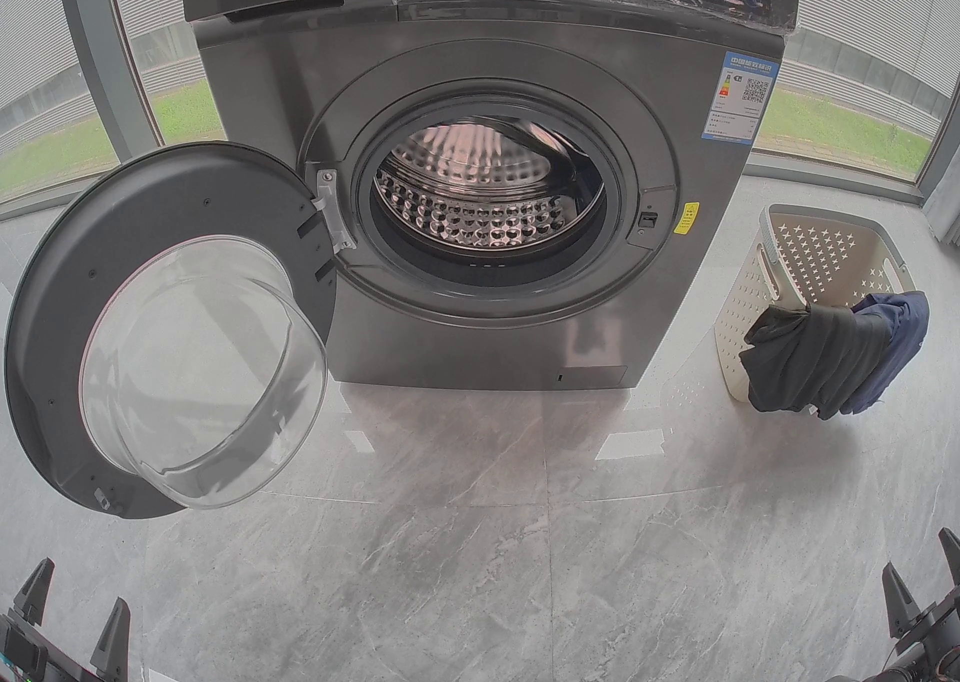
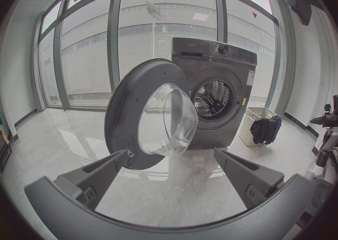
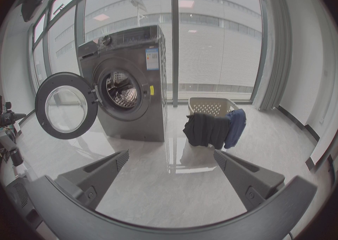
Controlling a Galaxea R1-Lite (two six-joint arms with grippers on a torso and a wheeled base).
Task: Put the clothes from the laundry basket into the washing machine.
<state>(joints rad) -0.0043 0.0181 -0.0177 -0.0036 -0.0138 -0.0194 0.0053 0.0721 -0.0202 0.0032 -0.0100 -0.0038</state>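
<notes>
left pincer (image 2: 169,154) hangs low over the grey marbled floor (image 1: 500,544), jaws spread wide and released, facing the swung-open door (image 1: 150,214) of the washing machine (image 1: 500,354). right pincer (image 3: 169,154) is likewise released, low over the floor and pointed toward the laundry basket (image 1: 745,294), well apart from it. basket stands on the floor just right of the machine, a black garment (image 1: 810,354) and a blue garment (image 1: 900,329) draped side by side over its near rim, touching each other.
</notes>
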